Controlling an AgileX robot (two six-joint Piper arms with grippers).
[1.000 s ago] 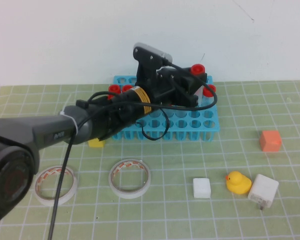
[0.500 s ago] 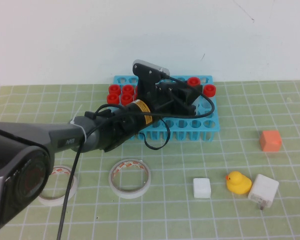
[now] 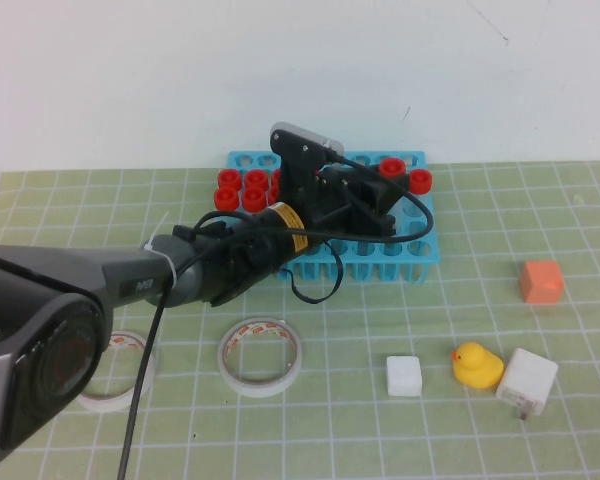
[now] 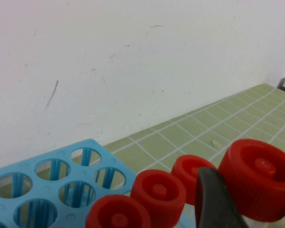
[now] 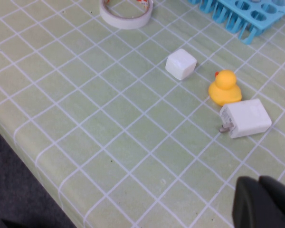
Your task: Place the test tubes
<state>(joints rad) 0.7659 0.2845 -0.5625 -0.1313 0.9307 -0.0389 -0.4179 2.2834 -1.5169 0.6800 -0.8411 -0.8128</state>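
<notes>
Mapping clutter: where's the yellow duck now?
High view, right front: yellow rubber duck between white cube and white charger. Left claw holds a red-capped test tube over the blue rack; right claw, shut, sits outside the high view.

Nothing legible; white mark [image 3: 130, 287] on left arm [image 3: 85, 272] (logo, perhaps).

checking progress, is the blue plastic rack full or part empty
Part empty: rack holes open; left gripper grips a red-capped tube there; right gripper, shut, hovers over the table.
</notes>
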